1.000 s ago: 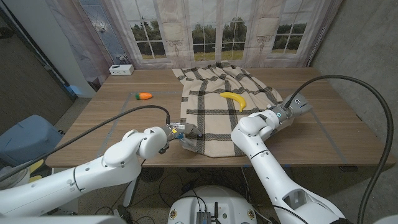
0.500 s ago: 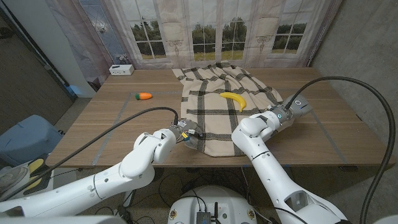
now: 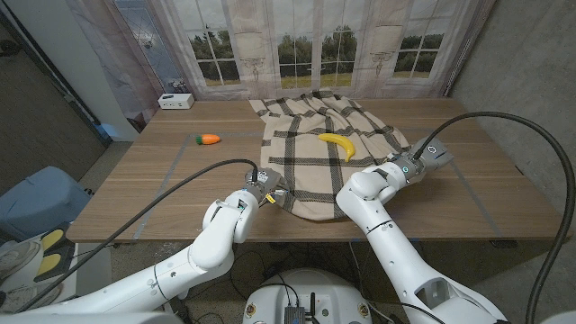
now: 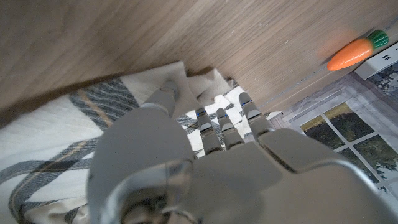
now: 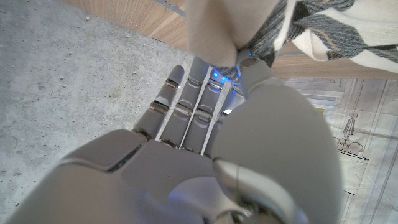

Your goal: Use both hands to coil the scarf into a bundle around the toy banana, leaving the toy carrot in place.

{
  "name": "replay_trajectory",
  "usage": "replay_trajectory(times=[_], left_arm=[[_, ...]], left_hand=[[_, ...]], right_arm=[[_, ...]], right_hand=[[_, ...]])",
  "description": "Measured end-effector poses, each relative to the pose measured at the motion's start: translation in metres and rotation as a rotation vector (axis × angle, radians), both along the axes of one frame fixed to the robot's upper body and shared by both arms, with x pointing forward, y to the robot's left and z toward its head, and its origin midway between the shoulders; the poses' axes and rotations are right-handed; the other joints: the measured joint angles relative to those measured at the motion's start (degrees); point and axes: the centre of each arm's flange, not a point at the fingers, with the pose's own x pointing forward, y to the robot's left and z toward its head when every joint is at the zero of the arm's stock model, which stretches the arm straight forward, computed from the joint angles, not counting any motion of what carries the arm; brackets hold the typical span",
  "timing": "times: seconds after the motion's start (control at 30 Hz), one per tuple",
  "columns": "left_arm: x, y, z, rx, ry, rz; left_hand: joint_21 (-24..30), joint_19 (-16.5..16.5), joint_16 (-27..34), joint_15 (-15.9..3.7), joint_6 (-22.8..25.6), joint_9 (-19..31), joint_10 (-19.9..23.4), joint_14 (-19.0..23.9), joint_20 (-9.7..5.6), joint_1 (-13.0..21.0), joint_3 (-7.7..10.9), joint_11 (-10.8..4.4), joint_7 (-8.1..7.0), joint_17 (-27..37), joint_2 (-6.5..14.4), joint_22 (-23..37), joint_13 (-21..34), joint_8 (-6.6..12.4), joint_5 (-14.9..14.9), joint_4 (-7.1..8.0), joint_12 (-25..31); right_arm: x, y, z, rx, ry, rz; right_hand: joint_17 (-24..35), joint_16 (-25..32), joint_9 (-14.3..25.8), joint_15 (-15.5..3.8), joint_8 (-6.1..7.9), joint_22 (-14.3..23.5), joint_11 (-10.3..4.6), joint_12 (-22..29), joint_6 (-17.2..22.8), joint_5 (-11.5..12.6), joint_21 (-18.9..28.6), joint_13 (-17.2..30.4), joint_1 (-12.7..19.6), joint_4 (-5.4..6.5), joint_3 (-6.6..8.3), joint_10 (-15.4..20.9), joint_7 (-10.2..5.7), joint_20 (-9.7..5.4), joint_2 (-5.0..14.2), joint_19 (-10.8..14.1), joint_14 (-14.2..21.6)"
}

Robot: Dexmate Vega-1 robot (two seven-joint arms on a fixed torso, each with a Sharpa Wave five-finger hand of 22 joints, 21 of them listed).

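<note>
The cream scarf (image 3: 306,162) with dark plaid stripes lies spread over the table's middle, and the yellow toy banana (image 3: 338,144) rests on it. Left of the scarf, the orange toy carrot (image 3: 208,139) sits on bare wood. My left hand (image 3: 268,191) is closing on the scarf's near left corner, which is pushed inward. In the left wrist view the left hand (image 4: 205,168) curls over the bunched scarf (image 4: 50,143), with the carrot (image 4: 351,54) beyond. My right hand (image 3: 425,157) is at the scarf's right edge. In the right wrist view the right hand (image 5: 205,162) pinches a fold of the scarf (image 5: 348,31).
A small white box (image 3: 175,101) stands at the far left corner of the wooden table (image 3: 180,180). A curtain and window backdrop hangs behind the table. Bare wood lies to the scarf's left and right. The near table edge runs just below the left hand.
My left arm has swung right and forward, pushing the scarf's near left corner inward. The right arm has barely moved. Banana and carrot have stayed put.
</note>
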Motion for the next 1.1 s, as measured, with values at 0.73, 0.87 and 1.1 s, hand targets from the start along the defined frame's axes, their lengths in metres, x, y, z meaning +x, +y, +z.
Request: replay_trajectory(times=[0.73, 0.87, 1.1], left_arm=[[-0.023, 0.053, 0.042, -0.208, -0.009, -0.187], [-0.03, 0.047, 0.042, -0.277, 0.057, -0.315], [-0.043, 0.04, 0.047, -0.376, 0.154, -0.497]], left_hand=[[0.45, 0.82, 0.0, 0.09, 17.33, 10.08, 5.36, 2.23, -1.02, 3.23, 4.75, -0.62, 14.87, -0.36, -4.79, 0.28, 0.32, 12.56, 4.74, -2.99, -0.34], [0.45, 0.82, 0.0, -0.16, 17.63, 10.48, 5.76, 2.61, -1.02, 3.44, 5.12, -0.85, 15.17, -0.36, -5.03, 0.28, 0.32, 12.77, 5.21, -3.1, -0.34], [0.45, 0.81, 0.0, 0.15, 17.63, 11.13, 6.19, 2.91, -1.02, 3.41, 5.52, -0.66, 15.17, -0.36, -5.67, 0.27, 0.32, 13.5, 5.76, -3.04, -0.34]], right_arm=[[-0.018, -0.012, -0.004, 0.029, -0.072, -0.072], [-0.022, -0.018, -0.006, 0.051, -0.079, -0.094], [-0.032, -0.026, -0.009, 0.078, -0.106, -0.128]], right_hand=[[0.54, -1.03, 2.02, 0.0, -0.24, 0.0, 0.0, -0.01, -0.01, -0.42, 0.0, 0.12, 0.0, -0.13, 1.29, 0.0, 0.01, 0.33, -0.61, -0.34, 0.0], [0.79, -1.24, 2.09, 0.0, -0.27, 0.0, 0.0, -0.01, -0.01, -0.44, 0.0, 0.27, 0.0, -0.18, 1.54, 0.0, 0.01, 0.33, -0.61, -0.33, 0.0], [1.05, -1.45, 2.1, 0.0, -0.3, 0.0, 0.0, -0.01, -0.01, -0.45, 0.49, 0.27, 0.0, -0.21, 1.99, 0.0, 0.01, 0.33, -0.61, -0.33, 0.0]])
